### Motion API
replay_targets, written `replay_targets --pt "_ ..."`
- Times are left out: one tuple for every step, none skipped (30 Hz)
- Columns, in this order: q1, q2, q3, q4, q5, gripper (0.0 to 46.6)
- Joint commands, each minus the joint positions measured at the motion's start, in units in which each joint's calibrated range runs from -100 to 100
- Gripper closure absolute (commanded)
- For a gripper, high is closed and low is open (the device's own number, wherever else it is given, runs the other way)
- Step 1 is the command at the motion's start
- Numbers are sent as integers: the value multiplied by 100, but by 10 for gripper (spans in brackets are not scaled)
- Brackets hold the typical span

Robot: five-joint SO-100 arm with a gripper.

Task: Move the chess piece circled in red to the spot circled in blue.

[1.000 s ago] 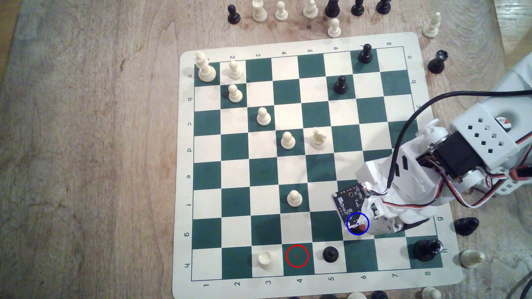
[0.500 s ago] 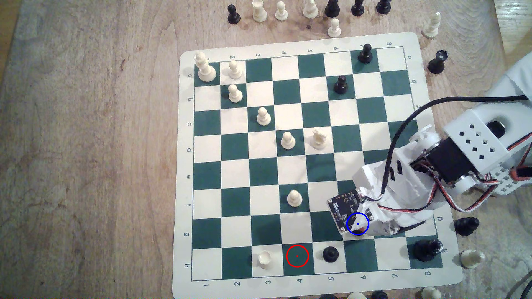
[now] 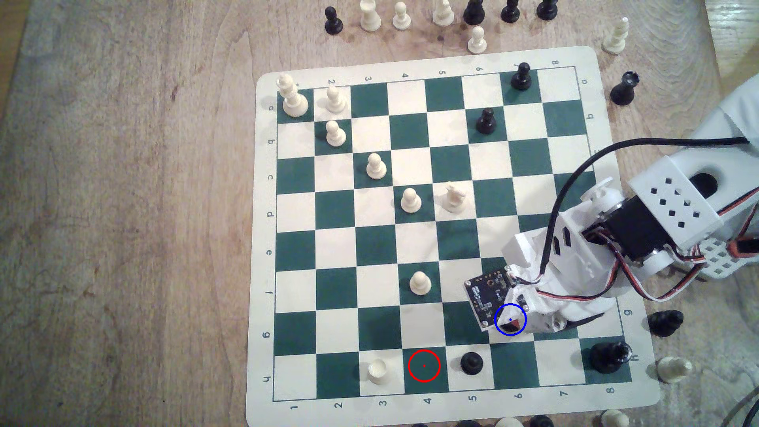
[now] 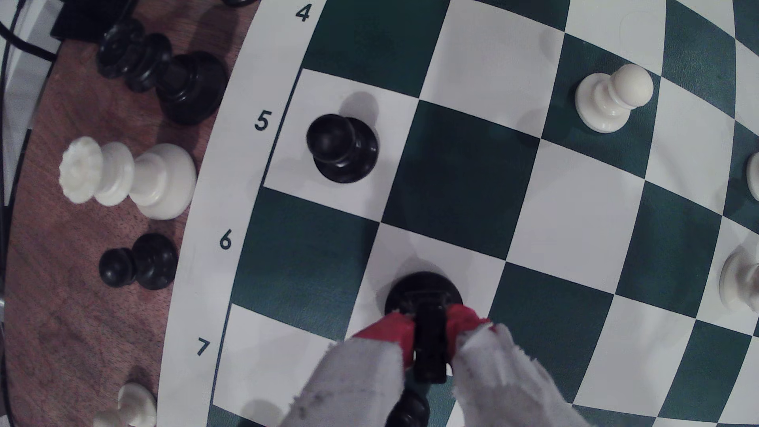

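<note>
The claw [image 4: 427,328] sits low in the middle of the wrist view, its red pads [image 4: 390,332] clamped on the stem of the black piece [image 4: 423,291]. The piece's round base rests on, or just above, a cream square in the row marked 6; contact with the board [image 4: 575,184] cannot be told. In the exterior view the claw [image 3: 515,326] lies at the lower right of the board, inside the blue ring [image 3: 510,320], so the piece is probably at its goal. The red ring [image 3: 424,365], lower centre, encloses a bare green square.

The piece looks like glossy hard plastic: light, stiff and likely slippery. The narrow stem above the wide base seems the best hold, and the wide base should let it stand steadily.

Farther off, a black pawn [image 4: 341,148] stands on the square marked 5, upper left of the claw in the wrist view. A white pawn [image 4: 612,98] stands at the upper right.

The piece's top shows between the pads. From outside, the circuit board [image 3: 486,293] and the arm cover it, and the blue spot's square is mostly masked.
</note>
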Motion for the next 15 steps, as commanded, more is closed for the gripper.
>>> replay_targets --pt "14 58 -75 -131 29 464" --pt "6 58 -75 -140 29 464" --pt "-2 58 -75 -148 29 464" --pt "-2 58 -75 -181 29 458" --pt "-2 58 -75 -189 29 443" --pt "6 58 -75 -189 29 433" --pt "6 58 -75 -189 29 427" --pt "6 58 -75 -197 29 424" --pt "6 75 -75 -197 29 423" --pt "-2 101 -75 -197 29 423" --pt "-2 109 -75 -205 29 423" --pt "-10 109 -75 -213 29 423" --pt "-10 109 -75 -222 20 423" --pt "-10 84 -75 -222 15 423" --pt "-2 58 -75 -222 10 423"
